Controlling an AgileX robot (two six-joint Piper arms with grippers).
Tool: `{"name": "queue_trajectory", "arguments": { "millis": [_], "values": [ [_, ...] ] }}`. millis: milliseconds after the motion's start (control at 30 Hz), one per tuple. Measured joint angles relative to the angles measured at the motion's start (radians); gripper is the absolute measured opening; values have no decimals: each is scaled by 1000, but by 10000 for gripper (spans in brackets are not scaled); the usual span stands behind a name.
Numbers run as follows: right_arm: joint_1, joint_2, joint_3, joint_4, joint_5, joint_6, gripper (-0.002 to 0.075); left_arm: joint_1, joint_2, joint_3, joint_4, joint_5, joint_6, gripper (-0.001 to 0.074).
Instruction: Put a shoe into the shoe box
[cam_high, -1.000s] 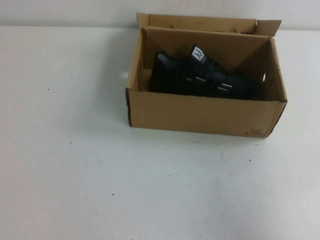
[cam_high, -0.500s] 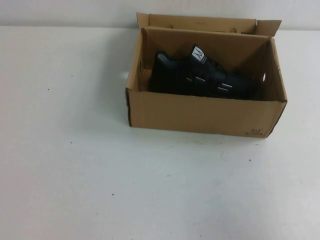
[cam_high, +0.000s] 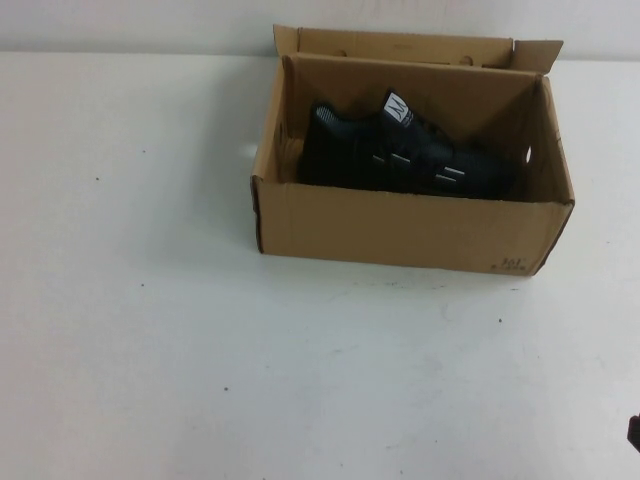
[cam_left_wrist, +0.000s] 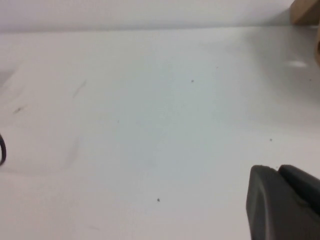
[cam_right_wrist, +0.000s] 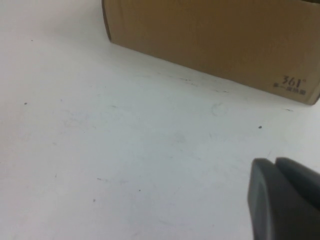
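Note:
The black shoe (cam_high: 400, 155) lies inside the open brown shoe box (cam_high: 400, 228), heel to the left and toe to the right, its white tongue label up. My left gripper (cam_left_wrist: 277, 170) is shut and empty over bare table, well left of the box; a corner of the box (cam_left_wrist: 305, 11) shows far off. My right gripper (cam_right_wrist: 274, 162) is shut and empty, low over the table in front of the box's near wall (cam_right_wrist: 210, 35). In the high view only a dark bit of the right arm (cam_high: 634, 430) shows at the lower right edge.
The white table (cam_high: 200, 330) spreads in front of and left of the box. The box's back flap (cam_high: 400, 45) stands up against the wall. Small black print (cam_right_wrist: 291, 84) marks the box's near right corner.
A dark bit of the right arm has come into the high view at the lower right edge. The shoe and box have not moved.

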Motion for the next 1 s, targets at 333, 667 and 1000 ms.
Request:
{"name": "queue_trajectory", "arguments": {
  "millis": [333,667,1000],
  "values": [
    [0,0,0,-4,37,0,-17,0,0,95,-9,29,-114,-3],
    [0,0,0,-8,61,0,-17,0,0,95,-11,29,-116,-3],
    [0,0,0,-15,63,-2,-17,0,0,95,-11,29,-118,-3]
  ]
}}
